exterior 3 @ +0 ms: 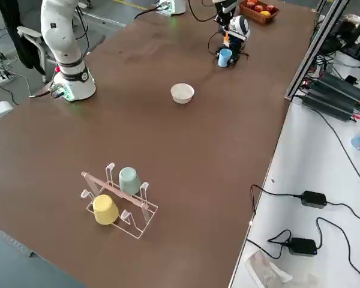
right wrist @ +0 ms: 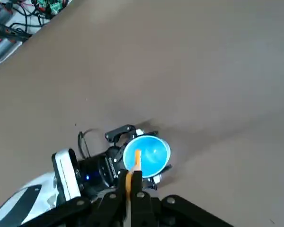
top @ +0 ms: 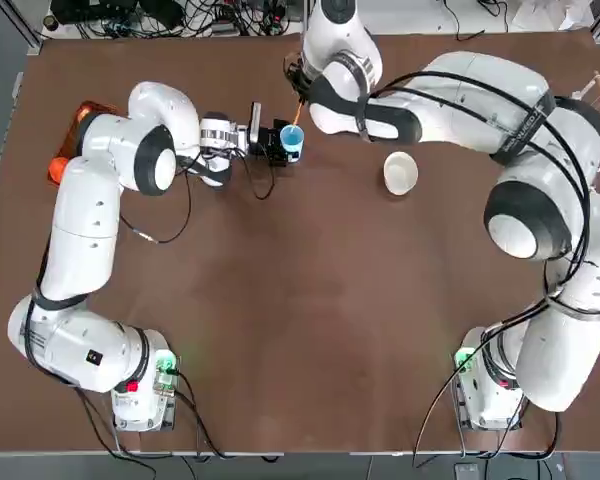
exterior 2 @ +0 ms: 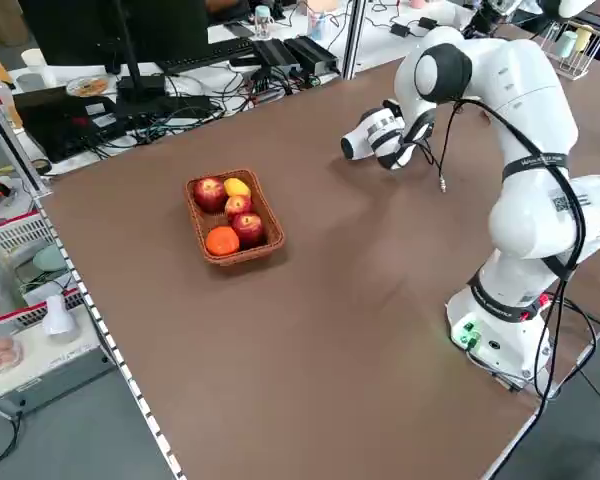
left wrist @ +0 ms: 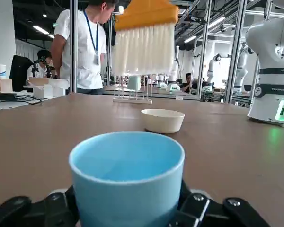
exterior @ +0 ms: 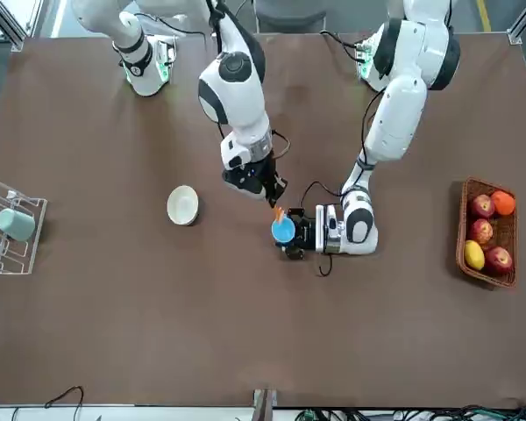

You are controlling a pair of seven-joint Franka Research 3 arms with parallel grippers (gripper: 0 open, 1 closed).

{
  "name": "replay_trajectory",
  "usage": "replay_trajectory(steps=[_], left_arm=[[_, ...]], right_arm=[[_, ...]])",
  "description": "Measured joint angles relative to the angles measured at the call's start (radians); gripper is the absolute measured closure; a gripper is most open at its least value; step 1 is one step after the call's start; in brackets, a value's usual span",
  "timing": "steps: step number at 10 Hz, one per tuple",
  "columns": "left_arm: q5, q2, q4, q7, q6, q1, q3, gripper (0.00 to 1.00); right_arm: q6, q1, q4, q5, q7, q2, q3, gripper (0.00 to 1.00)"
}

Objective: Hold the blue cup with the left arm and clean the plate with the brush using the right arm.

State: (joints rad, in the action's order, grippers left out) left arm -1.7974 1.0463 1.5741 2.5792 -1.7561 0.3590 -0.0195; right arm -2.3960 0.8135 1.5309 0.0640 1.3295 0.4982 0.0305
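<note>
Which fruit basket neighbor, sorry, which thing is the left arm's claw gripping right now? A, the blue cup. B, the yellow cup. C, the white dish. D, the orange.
A: the blue cup sits between the fingers of the left claw, out over the table in front of the robot.

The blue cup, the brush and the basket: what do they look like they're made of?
Cup: probably plastic, smooth with a soft sheen; its wall is even and one plain colour.
Brush: pale, fine bristles, perhaps nylon, under an orange part that could be plastic or painted wood.
Basket: brown, woven-looking strips, wicker or a plastic imitation.
</note>
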Motion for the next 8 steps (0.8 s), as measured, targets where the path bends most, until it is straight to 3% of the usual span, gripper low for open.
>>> replay_trajectory(steps=[8], left_arm=[[0.0, 0.0, 0.0, 0.001, 0.0, 0.0, 0.0, 0.31]], right_arm=[[-0.03, 0.004, -0.04, 0.019, 0.004, 0.072, 0.023, 0.95]])
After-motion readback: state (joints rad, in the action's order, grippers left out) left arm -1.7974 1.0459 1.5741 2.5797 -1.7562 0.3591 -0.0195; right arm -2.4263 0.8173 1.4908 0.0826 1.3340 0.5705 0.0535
